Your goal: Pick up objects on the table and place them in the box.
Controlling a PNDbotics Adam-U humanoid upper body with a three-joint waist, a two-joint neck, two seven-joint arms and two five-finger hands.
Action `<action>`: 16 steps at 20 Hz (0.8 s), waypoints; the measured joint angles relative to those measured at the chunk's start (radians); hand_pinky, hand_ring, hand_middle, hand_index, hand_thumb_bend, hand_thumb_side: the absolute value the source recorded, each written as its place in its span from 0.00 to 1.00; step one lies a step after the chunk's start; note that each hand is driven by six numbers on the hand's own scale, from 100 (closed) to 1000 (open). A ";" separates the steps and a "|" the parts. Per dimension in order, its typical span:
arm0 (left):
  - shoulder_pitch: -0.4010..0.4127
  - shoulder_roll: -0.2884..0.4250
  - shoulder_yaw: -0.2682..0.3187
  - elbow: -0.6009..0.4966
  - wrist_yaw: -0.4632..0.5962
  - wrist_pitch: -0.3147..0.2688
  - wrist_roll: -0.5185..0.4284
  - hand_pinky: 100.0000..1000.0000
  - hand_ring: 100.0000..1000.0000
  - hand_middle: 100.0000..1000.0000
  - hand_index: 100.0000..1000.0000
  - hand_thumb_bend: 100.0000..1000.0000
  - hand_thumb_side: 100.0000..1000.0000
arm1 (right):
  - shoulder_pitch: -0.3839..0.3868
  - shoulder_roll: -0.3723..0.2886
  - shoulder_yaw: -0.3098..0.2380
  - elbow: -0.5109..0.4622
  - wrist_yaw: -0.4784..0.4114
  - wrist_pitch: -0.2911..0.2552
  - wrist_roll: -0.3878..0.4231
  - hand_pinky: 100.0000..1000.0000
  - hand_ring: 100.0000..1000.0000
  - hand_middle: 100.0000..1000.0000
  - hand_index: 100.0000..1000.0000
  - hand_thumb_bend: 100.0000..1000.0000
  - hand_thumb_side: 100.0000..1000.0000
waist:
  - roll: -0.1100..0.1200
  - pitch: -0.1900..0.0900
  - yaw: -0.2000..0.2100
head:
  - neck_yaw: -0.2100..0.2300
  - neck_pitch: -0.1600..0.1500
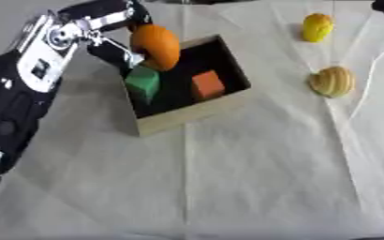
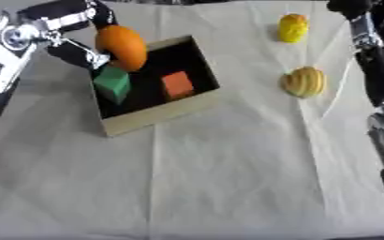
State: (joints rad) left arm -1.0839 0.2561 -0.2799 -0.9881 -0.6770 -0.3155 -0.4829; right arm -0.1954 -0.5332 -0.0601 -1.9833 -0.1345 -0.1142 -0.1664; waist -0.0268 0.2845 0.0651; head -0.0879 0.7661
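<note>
My left hand (image 1: 112,50) is shut on an orange ball-shaped fruit (image 1: 156,46) and holds it over the back left corner of the wooden box (image 1: 191,115). Inside the box lie a green cube (image 1: 144,83) and an orange-red cube (image 1: 207,85). On the cloth to the right of the box rests a tan ridged, shell-shaped object (image 1: 332,81). Farther back stands a small yellow object (image 1: 316,27). My right arm runs up the right edge of the right eye view, with its hand (image 2: 351,5) at the top corner, beyond the yellow object.
A creased white cloth (image 1: 228,178) covers the table. My left forearm (image 1: 31,70) slants across the left side, close to the box's left wall.
</note>
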 measured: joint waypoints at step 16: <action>-0.011 -0.008 0.044 -0.061 0.007 -0.077 -0.027 0.78 0.79 0.73 0.94 0.32 0.54 | 0.003 0.000 0.002 0.000 0.000 0.001 -0.002 0.92 0.74 0.65 0.75 0.00 0.62 | 0.000 0.000 0.010 | -0.007 0.000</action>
State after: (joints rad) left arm -1.0952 0.2480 -0.2363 -1.0494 -0.6703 -0.3920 -0.5098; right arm -0.1926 -0.5332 -0.0577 -1.9833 -0.1344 -0.1135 -0.1683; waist -0.0268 0.2847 0.0748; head -0.0952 0.7661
